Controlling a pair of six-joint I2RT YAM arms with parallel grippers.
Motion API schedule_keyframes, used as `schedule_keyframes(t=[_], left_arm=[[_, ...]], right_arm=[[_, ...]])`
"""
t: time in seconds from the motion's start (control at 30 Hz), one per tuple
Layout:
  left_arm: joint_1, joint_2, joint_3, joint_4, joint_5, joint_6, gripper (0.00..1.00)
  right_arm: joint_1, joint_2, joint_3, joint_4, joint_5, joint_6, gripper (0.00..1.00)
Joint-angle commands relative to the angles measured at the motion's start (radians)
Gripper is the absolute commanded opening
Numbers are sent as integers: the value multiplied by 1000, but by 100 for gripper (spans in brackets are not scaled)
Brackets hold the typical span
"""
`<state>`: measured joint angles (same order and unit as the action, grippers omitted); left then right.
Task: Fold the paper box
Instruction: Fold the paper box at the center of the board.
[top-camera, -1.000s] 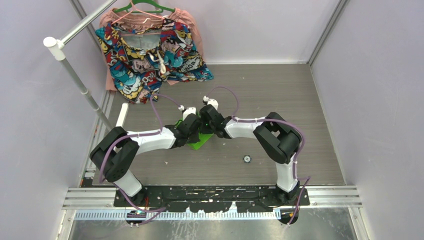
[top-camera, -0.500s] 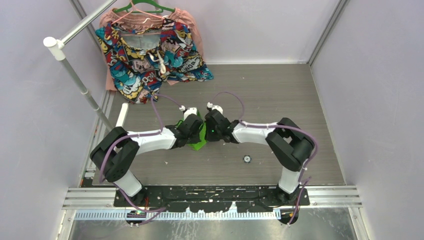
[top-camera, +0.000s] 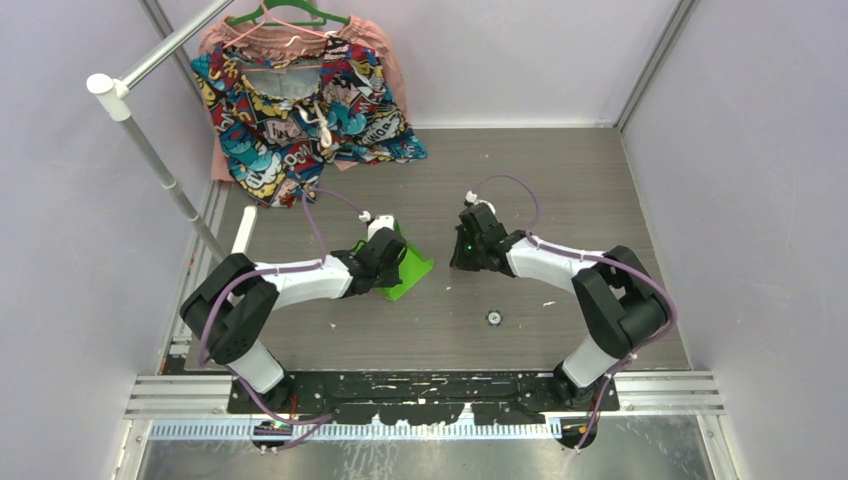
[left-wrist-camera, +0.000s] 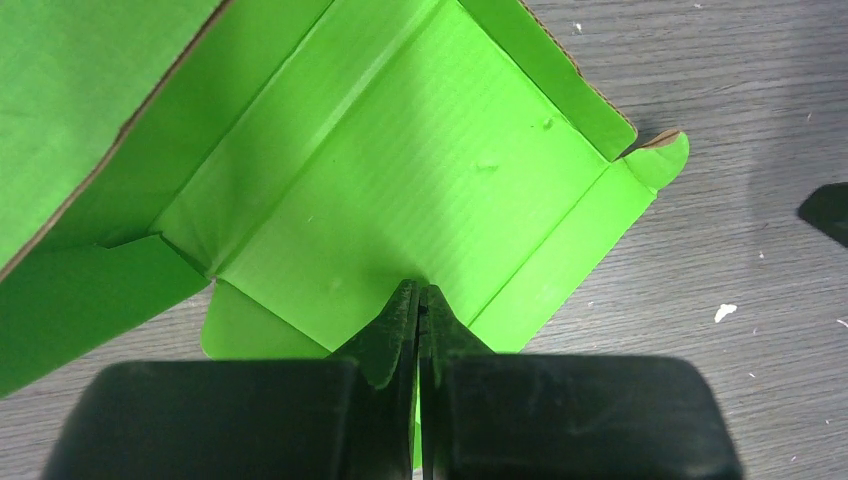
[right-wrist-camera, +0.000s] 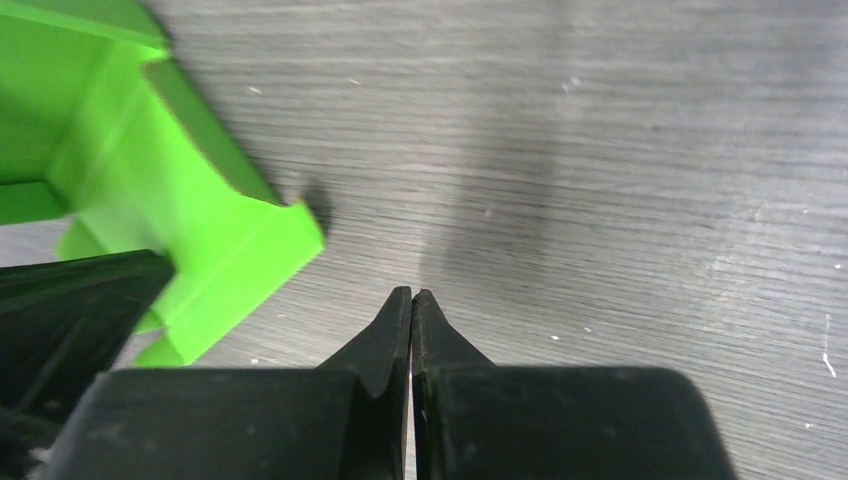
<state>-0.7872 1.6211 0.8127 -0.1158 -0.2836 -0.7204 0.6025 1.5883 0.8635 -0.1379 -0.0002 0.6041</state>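
The paper box (top-camera: 414, 271) is lime-green card, partly folded, lying open on the grey table left of centre. In the left wrist view its flat floor panel (left-wrist-camera: 420, 170) fills the frame, with side walls raised and a small tab at the right corner. My left gripper (left-wrist-camera: 418, 292) is shut at the near edge of that floor, with nothing between its fingers. My right gripper (right-wrist-camera: 411, 295) is shut and holds nothing. It hovers over bare table to the right of the box (right-wrist-camera: 190, 200), apart from it.
A colourful patterned garment (top-camera: 300, 110) hangs on a hanger at the back left, beside a white rack pole (top-camera: 150, 150). A small round dark object (top-camera: 493, 318) lies on the table in front of the right arm. A white strip (top-camera: 243, 230) lies at the left edge.
My right gripper has pulled away from the box, moving to the right and slightly back. The left gripper has stayed on the box, which now shows more of its right side.
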Motion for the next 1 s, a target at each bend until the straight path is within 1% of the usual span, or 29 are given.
schedule_keyframes(t=[0.0,0.33,0.57,0.9,0.97], left_arm=[[-10,34,-21,-52,44,17,0],[-10,32,-14,-60,46,24,0],[-9,41,-8,-62,47,26,0],[-10,54,-6,-55,53,23,0],[-11,58,-6,-52,55,22,0]], right_arm=[[-13,50,-15,40,-47,-15,3],[-18,207,16,106,-86,-1,1],[-18,235,30,121,-97,0,1],[-17,204,19,132,-143,-4,1],[-17,196,16,162,-155,-5,1]])
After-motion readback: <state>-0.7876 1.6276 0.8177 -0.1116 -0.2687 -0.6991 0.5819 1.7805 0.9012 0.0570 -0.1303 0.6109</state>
